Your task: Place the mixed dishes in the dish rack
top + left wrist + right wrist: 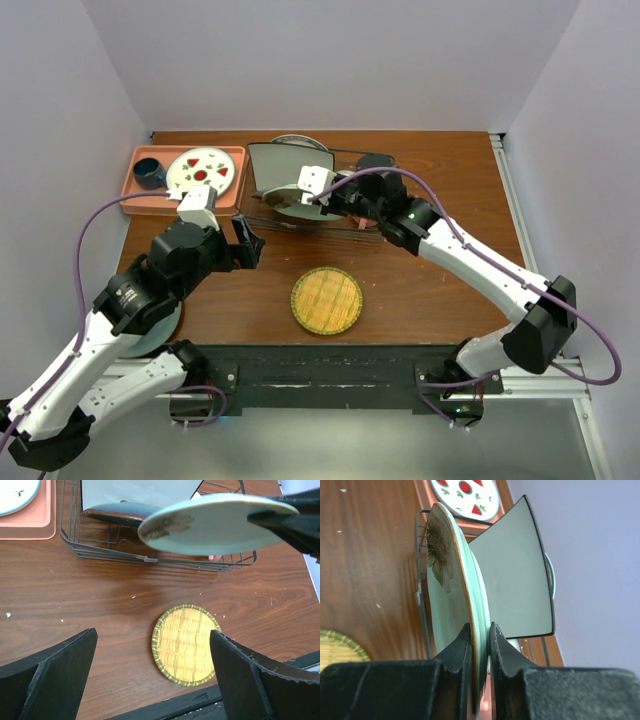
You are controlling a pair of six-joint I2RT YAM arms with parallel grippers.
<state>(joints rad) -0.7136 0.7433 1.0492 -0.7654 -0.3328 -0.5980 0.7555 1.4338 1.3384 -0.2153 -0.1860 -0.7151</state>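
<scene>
My right gripper (480, 630) is shut on the rim of the pale green round plate (450, 590), which it holds on edge over the dish rack (420, 580). From above, the plate (282, 203) hangs at the rack's (335, 228) left front, with the right gripper (305, 197) beside it. A white square plate (275, 165) stands upright in the rack behind it. In the left wrist view a dark dish (120, 512) lies inside the rack (115, 550), under the green plate (215, 525). My left gripper (155, 675) is open and empty above the table, left of the rack's front.
A round woven bamboo mat (327, 300) lies on the table in front of the rack. A salmon-pink tray (140, 195) at the back left carries a white plate with red marks (200, 170) and a small dark blue cup (148, 173). A pale round dish (165, 328) shows partly under my left arm.
</scene>
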